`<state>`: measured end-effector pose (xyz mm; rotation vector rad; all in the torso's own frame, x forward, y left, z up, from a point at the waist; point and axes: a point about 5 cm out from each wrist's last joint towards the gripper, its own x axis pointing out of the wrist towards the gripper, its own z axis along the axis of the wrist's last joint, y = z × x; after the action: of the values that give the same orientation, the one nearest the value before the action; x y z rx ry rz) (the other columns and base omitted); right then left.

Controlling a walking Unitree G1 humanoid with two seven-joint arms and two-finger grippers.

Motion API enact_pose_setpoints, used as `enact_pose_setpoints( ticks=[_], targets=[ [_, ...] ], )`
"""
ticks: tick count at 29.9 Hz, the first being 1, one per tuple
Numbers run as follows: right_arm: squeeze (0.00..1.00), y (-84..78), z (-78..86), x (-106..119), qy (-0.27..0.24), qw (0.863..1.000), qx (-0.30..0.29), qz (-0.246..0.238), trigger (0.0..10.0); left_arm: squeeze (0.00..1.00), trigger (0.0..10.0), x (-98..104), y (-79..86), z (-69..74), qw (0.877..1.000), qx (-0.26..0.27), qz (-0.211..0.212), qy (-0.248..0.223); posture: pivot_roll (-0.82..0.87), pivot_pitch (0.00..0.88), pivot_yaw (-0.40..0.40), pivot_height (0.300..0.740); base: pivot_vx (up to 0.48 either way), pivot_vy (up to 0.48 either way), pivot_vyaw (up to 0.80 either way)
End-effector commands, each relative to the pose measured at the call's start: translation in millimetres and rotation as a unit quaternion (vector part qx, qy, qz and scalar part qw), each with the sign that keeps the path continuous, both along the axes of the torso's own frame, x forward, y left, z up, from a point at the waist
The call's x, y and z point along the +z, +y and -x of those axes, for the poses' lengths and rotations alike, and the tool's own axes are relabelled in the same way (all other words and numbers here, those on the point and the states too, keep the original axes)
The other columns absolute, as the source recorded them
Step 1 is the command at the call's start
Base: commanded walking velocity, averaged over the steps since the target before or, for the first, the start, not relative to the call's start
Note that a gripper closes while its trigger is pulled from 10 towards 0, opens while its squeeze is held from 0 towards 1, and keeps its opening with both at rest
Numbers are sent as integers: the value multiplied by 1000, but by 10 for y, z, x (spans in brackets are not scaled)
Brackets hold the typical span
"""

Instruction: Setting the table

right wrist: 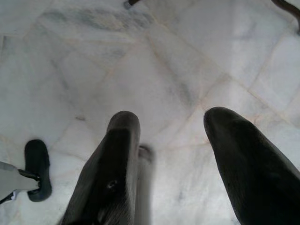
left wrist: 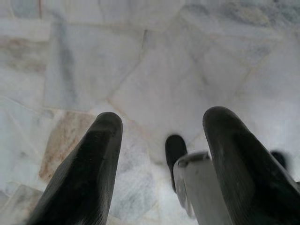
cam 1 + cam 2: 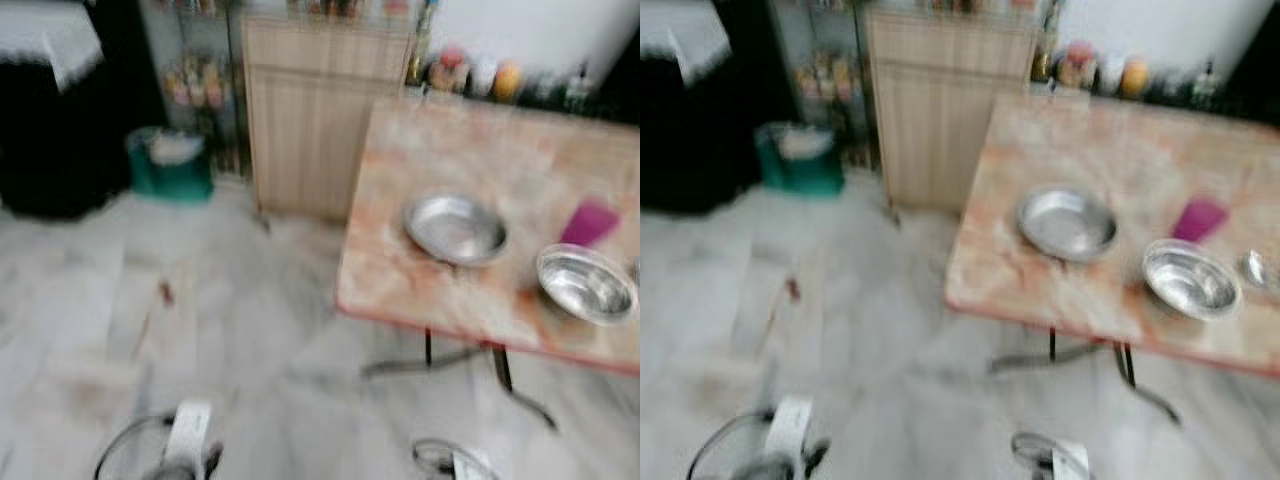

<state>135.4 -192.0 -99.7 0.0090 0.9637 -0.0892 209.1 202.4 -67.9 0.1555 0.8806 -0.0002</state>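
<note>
The marble-patterned table point(image 3: 470, 140) stands to the robot's right front, and everything else is best placed from it. On its near half sit two shiny steel bowls: a wide shallow bowl point(image 3: 456, 228) toward the middle, and a deeper bowl point(image 3: 586, 283) close to the near edge, further right. A magenta cup point(image 3: 589, 222) stands just behind the deeper bowl. A small steel piece point(image 3: 1253, 268) lies beside that bowl, too blurred to name. Beyond the table's far edge runs a row of jars and bottles point(image 3: 500, 75); to the table's left is a wooden cabinet point(image 3: 318, 120), and further left a green bin point(image 3: 170, 162).

The bowls look like thin metal: light, rigid, not fragile, but smooth and likely slippery. My judgement is that pinching the rim, one finger inside and one outside, suits them best.

No writing or brand can be read; the head views are blurred.

The left gripper point(image 2: 161, 161) and right gripper point(image 1: 171, 161) hang over the marble floor point(image 2: 154, 61), away from the table, fingers spread apart and holding nothing.
</note>
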Motion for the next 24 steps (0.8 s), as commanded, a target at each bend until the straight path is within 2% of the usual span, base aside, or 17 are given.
enact_pose_setpoints(
  ticks=[1, 5, 12, 17, 24],
  targets=[
    [0, -66, 48, -7, 6, 1000, -2, 7, 10000, 0, 10000, -31, -93, 26, 1000, -16, 5, 7, 105, 0, -47, 731, 0, -364, 0],
    [0, -65, 58, -11, 9, 1000, 1, 9, 10000, 0, 10000, -31, -97, 30, 1000, -18, 5, 5, 104, 0, -48, 731, 0, -365, 0],
    [0, -66, 71, -16, 12, 1000, 7, 11, 10000, 0, 10000, -21, -105, 17, 1000, -23, -4, -6, 103, 0, -50, 731, 0, 0, 0],
    [0, -64, 65, -14, 12, 1000, 7, 9, 10000, 0, 10000, 48, -116, -78, 998, -41, -14, -40, 111, 0, -53, 731, 0, 0, 0],
    [0, -68, 66, -14, 11, 1000, 1, 11, 10000, 0, 10000, 82, -108, -113, 997, -57, -19, -57, 114, 0, -52, 731, 0, 0, 0]
  ],
)
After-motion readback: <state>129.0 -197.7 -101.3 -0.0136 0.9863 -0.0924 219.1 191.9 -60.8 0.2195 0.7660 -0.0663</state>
